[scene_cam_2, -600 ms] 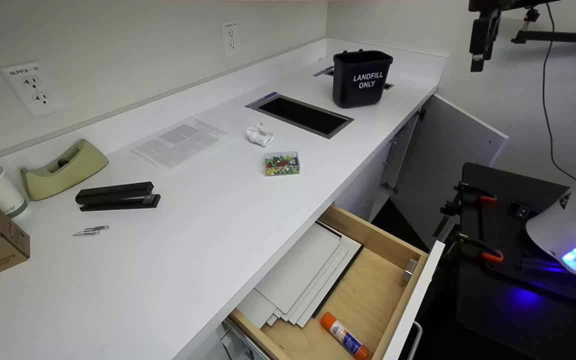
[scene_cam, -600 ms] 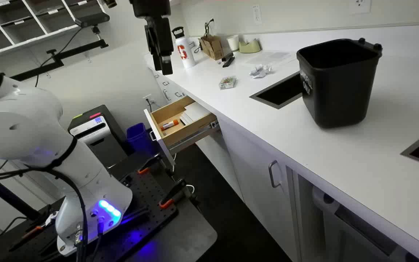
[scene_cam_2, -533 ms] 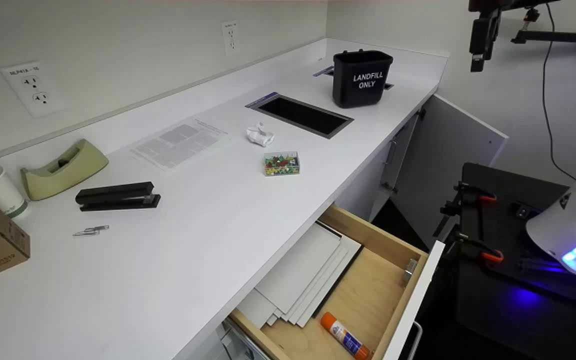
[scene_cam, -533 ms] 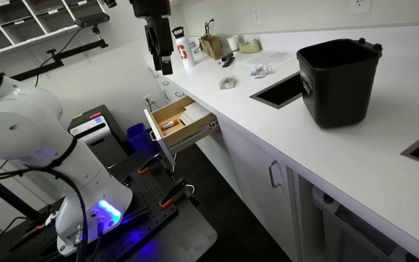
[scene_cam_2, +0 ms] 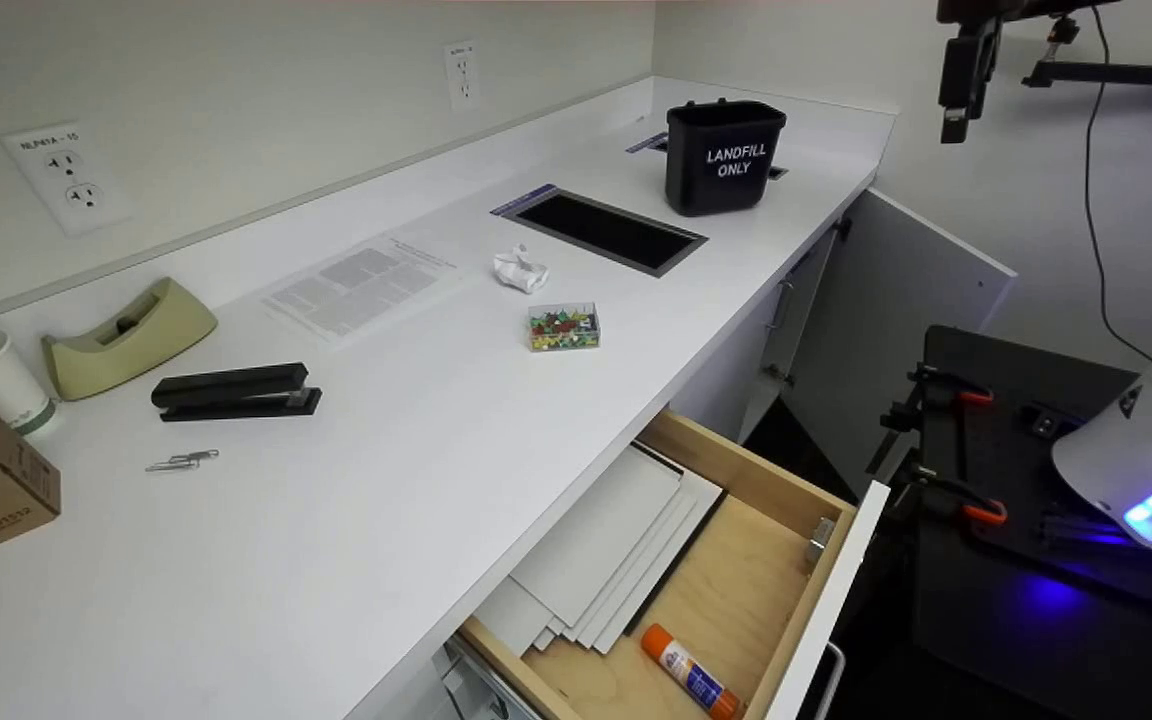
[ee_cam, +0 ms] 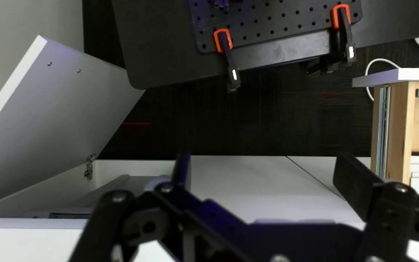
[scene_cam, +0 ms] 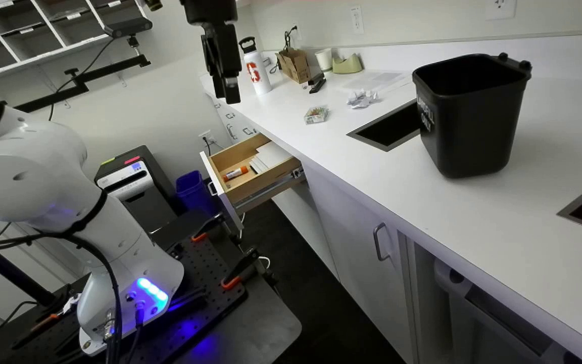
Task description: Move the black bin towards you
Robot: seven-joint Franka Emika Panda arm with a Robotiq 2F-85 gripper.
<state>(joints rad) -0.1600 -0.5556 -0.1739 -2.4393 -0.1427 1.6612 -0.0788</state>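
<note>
Spread wide and empty, the black two-fingered metal gripper is best lowered astride one wall of the matte-black tapered plastic bin, then drawn back gently

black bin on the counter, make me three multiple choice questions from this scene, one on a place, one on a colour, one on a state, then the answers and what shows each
1. Where does the black bin stand?
A) on the floor
B) on the white counter
C) inside the drawer

2. What colour is the lettering on the black bin?
A) red
B) yellow
C) white

3. How is the gripper?
A) open, holding nothing
B) shut on the black bin
C) shut, holding nothing

Answers:
1 B: both exterior views show its base resting on the white counter.
2 C: in an exterior view, LANDFILL ONLY reads white against the dark front.
3 A: in the wrist view the fingers stand well apart with nothing held between them.
</note>
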